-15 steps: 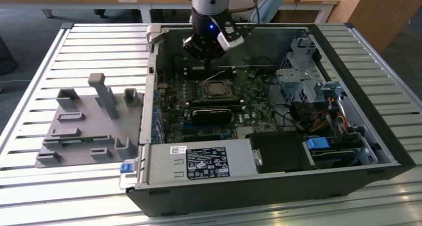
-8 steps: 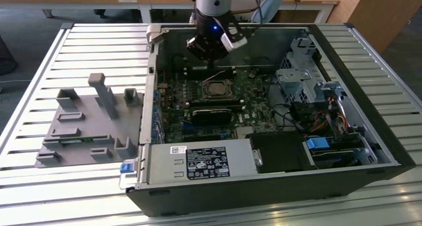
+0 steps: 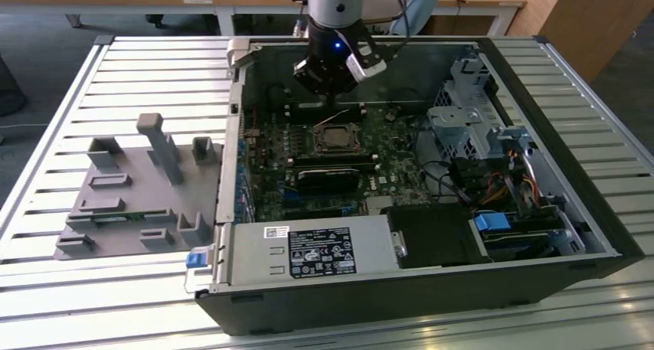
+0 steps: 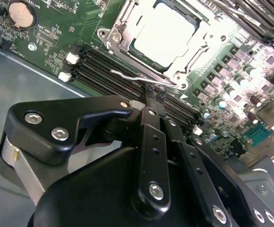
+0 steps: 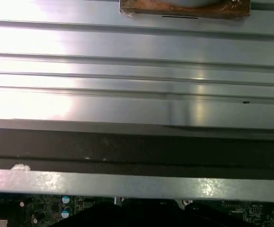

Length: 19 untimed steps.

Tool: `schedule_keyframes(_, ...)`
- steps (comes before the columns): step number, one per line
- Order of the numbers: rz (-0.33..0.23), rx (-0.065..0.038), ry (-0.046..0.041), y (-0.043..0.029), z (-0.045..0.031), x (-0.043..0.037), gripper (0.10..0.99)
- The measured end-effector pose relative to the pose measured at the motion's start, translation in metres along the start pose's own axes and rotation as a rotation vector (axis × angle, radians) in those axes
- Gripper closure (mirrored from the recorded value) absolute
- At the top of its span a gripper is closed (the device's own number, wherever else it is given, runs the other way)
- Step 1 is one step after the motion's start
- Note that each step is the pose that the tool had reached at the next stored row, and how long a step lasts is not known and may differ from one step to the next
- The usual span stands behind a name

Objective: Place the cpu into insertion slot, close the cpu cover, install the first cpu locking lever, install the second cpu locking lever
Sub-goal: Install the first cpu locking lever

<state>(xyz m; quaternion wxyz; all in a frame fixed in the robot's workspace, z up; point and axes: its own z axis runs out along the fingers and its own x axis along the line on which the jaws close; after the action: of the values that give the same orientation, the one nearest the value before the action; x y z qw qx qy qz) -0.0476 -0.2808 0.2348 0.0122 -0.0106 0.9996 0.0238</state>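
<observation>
Sitting in the slot (image 4: pixel 167 42): cpu (image 4: pixel 163 33), silver top showing through the window of the cover (image 4: pixel 127 33), which lies closed flat around it. One thin wire lever (image 4: pixel 141 78) running along the far edge of the socket, looking not yet hooked down, though hard to tell for sure. Gripper (image 4: pixel 151 97) poised just above that lever, fingers drawn close together with nothing between them; seen in the exterior view as gripper (image 3: pixel 329 97) over the far edge of the socket inside the open case (image 3: pixel 572 235) on the table (image 3: pixel 122 289).

Risks from here, as judgement: fingertip slipping off the springy lever and striking the memory slots (image 4: pixel 103 66) beside it; lever missing its hook and springing back; too much downward push flexing the board (image 4: pixel 56 33).
</observation>
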Motion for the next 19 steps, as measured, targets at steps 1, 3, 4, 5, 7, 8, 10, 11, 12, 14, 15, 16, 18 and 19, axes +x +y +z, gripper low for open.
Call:
schedule_keyframes(1, 0.001, 0.000, -0.0001, 0.0001, 0.0008, -0.0005, 0.980)
schedule_keyframes(3, 0.003, 0.000, -0.0002, 0.0002, 0.0025, -0.0013, 0.980)
schedule_keyframes(4, 0.005, 0.000, -0.0003, 0.0003, 0.0033, -0.0016, 0.980)
schedule_keyframes(5, 0.006, 0.000, -0.0004, 0.0003, 0.0041, -0.0020, 0.980)
schedule_keyframes(7, 0.006, 0.000, -0.0004, 0.0002, 0.0053, -0.0030, 0.980)
schedule_keyframes(8, 0.006, 0.000, -0.0003, 0.0002, 0.0057, -0.0037, 0.980)
schedule_keyframes(10, 0.006, 0.000, -0.0003, 0.0001, 0.0063, -0.0055, 0.980)
schedule_keyframes(11, 0.006, 0.000, -0.0003, 0.0001, 0.0065, -0.0063, 0.980)
schedule_keyframes(12, 0.006, 0.000, -0.0003, 0.0000, 0.0068, -0.0072, 0.980)
schedule_keyframes(14, 0.007, 0.000, -0.0004, 0.0000, 0.0076, -0.0082, 0.980)
schedule_keyframes(15, 0.009, 0.000, -0.0005, 0.0000, 0.0081, -0.0082, 0.980)
schedule_keyframes(16, 0.011, 0.000, -0.0006, 0.0000, 0.0084, -0.0083, 0.980)
schedule_keyframes(18, 0.013, 0.000, -0.0007, -0.0001, 0.0090, -0.0084, 0.980)
schedule_keyframes(19, 0.014, 0.000, -0.0006, -0.0001, 0.0092, -0.0084, 0.980)
